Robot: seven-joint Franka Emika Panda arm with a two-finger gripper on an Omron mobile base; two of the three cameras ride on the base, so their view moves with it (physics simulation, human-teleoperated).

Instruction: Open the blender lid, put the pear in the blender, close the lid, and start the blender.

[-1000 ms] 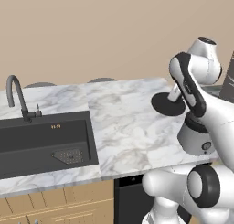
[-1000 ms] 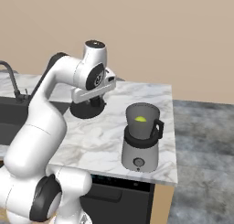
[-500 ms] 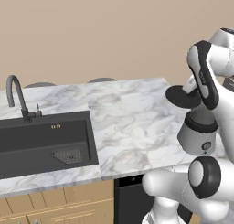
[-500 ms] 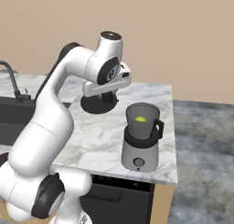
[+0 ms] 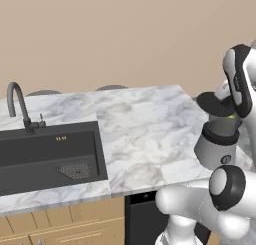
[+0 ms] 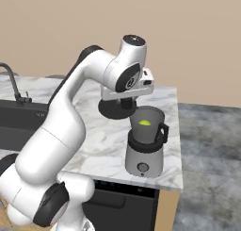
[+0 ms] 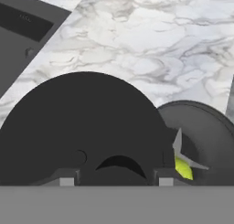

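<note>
The blender (image 6: 145, 147) stands near the counter's right end with its jar uncovered, and the pear (image 6: 145, 123) lies inside the jar. My gripper (image 6: 126, 103) is shut on the knob of the blender lid (image 6: 114, 110), which hangs level, just left of the jar's mouth and slightly above it. In the left base view the blender lid (image 5: 216, 103) hovers over the blender (image 5: 216, 145). Looking along the hand, the blender lid (image 7: 82, 122) hides most of the scene below my gripper (image 7: 116, 173). To its right show the jar rim (image 7: 208, 131), a grey blade and the pear (image 7: 183, 167).
The marble counter (image 5: 145, 129) stretches left of the blender. A dark sink (image 5: 50, 154) with a black faucet (image 5: 17, 106) takes up its left part. The counter ends just right of the blender (image 6: 176, 145), with grey floor beyond.
The arm has carried the lid to the right across the counter, from well left of the blender to the edge of the jar's mouth. The blender and the pear have stayed put.
</note>
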